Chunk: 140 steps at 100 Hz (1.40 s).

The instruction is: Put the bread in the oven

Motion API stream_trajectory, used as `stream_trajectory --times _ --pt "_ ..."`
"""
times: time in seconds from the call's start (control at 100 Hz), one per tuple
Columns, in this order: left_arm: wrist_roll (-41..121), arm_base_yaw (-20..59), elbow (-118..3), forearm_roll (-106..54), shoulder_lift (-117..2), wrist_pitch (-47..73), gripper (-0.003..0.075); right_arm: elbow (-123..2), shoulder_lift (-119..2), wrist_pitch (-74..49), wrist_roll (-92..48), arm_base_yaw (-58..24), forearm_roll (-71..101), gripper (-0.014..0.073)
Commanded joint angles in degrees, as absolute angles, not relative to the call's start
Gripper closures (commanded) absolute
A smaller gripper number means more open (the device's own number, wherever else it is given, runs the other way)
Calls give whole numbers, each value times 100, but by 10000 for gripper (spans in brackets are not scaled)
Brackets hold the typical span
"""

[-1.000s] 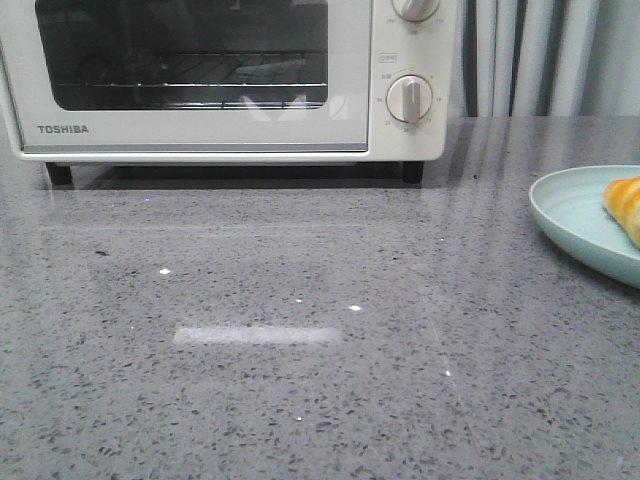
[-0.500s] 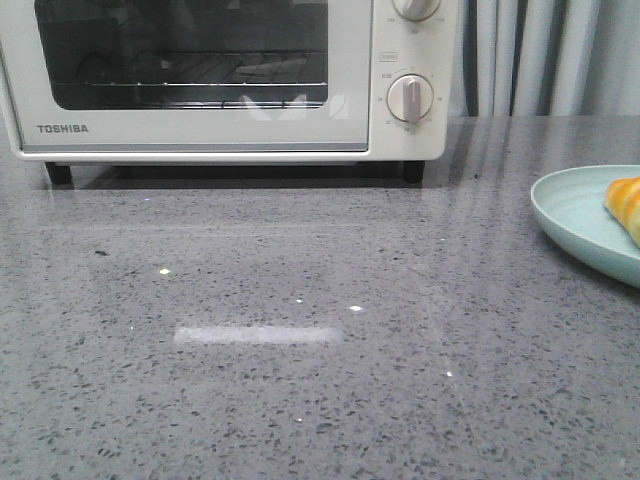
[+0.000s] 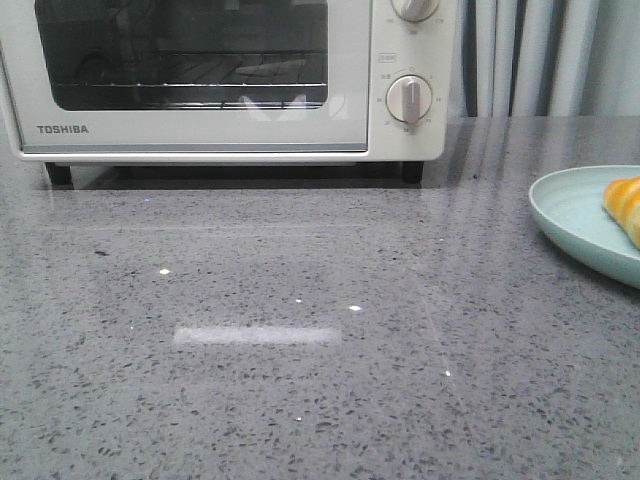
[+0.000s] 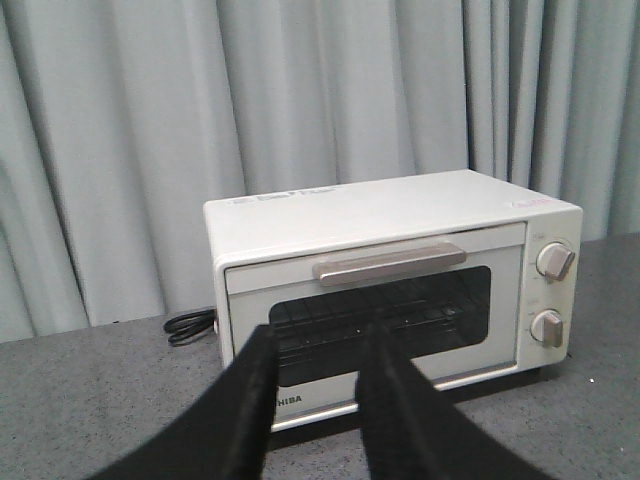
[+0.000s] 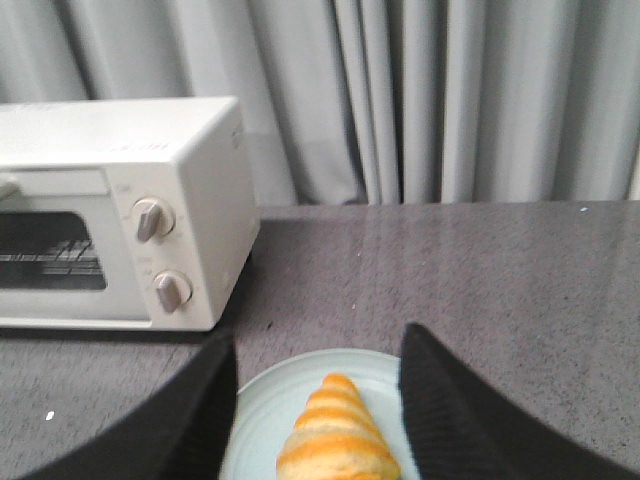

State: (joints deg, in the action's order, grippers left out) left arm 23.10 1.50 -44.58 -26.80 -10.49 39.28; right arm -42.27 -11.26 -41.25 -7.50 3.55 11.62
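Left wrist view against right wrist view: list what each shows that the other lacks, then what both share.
Only the left wrist view shows the oven's whole door handle, the black power cord beside it, and the left hand, open and empty. Only the right wrist view shows the bread lying on a pale green plate, framed by the open right hand. Both show the oven with its door closed, its two knobs, the gray countertop and the curtain.
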Motion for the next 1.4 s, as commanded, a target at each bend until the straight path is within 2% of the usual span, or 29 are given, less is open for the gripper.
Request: stream_trajectory --times 0.0,0.05,0.31,0.62,0.84,0.89,1.08,1.23,1.3,1.39 --pt "2384 191 -4820 -2897 -1309 3907 375 -4602 -1410 -4033 -1013 354 1331 189" --pt "2374 191 -4912 -3007 -1383 4121 347 -4695 -1457 -4159 -1013 326 1351 189" --pt "2175 191 -5578 -3285 -2064 5461 358 -5267 -1811 -5593 -1306 99 1672 189" --pt "2175 181 -6118 -3481 -2760 5967 534 -5835 -2358 -6251 -1306 99 2065 189" --pt "2240 181 -6118 -3488 -3086 5958 552 -5871 -2789 -6144 -1306 99 2065 191" --pt "2240 181 -6118 -3488 -3135 5934 552 -5881 -2856 -6040 -1328 99 2065 204" --pt "2240 181 -6118 -3588 -3326 5729 552 -6137 -3163 -5904 -1533 99 2065 340" --pt "2274 181 -6118 -3674 -3541 5463 558 -6441 -3337 -5723 -1628 99 2065 359" --pt "2418 181 -6118 -3782 -3655 5303 604 -6570 -3403 -5693 -1747 99 2065 359" --pt "2641 181 -6118 -4037 -3881 5068 708 -6682 -3466 -5696 -1747 99 2065 359"
